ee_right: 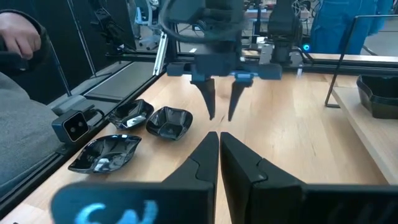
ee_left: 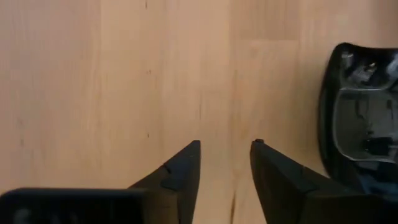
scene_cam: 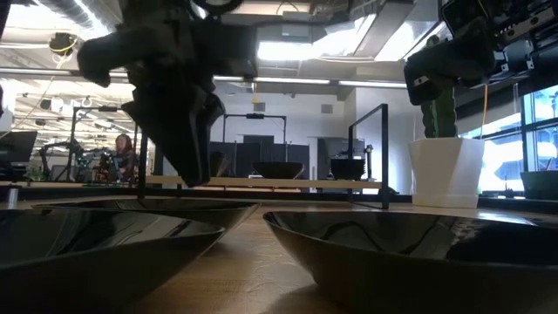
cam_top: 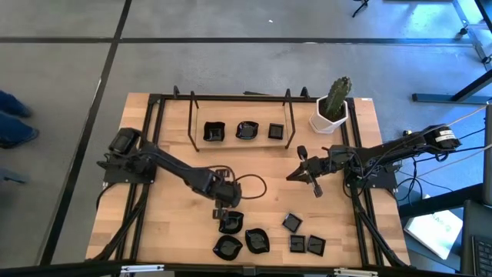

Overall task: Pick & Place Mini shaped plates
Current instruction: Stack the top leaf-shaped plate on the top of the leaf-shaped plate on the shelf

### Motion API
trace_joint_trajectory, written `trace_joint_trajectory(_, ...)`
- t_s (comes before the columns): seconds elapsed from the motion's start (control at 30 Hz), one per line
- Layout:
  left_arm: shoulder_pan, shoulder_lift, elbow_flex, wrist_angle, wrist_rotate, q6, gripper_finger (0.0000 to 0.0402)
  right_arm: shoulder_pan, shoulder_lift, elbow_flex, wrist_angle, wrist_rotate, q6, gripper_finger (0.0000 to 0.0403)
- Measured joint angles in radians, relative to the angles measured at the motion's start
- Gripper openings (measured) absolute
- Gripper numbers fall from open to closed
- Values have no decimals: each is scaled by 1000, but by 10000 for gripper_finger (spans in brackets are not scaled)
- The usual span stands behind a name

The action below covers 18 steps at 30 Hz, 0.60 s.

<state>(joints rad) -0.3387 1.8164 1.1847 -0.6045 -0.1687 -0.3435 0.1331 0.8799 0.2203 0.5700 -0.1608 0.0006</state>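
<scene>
Left gripper first: from overhead I see it low over the near half of the table, just above a wavy black dish, and the left wrist camera shows its two fingers parted with bare wood between them, nothing held, and a glossy dish just off to one side. That gap is hidden from above, where the wrist body covers it. Near the front edge I count two more rounded dishes and three small square ones. The table-level camera adds what the overhead cannot: two dish rims loom right at the lens, with the left gripper's fingers hanging pointed down just behind them. Right gripper hovers mid-table toward the right side, well apart from the dishes; its wrist camera shows the fingers pressed together and empty, facing the left gripper across the wood. Farther back, three dishes sit in a row inside a black wire rack, and a white pot with a cactus stands at the far right corner. Only the right wrist view catches a person's hand beyond the table.
</scene>
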Motion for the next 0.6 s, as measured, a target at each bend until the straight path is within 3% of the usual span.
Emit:
trace_joint_trajectory(0.17,28,7,0,3,86,-11,148,0,0,0,-16,1,0,18)
trace_joint_trajectory(0.6,-7,27,-2,29,80,-14,150,0,1,0,-38,0,18,18)
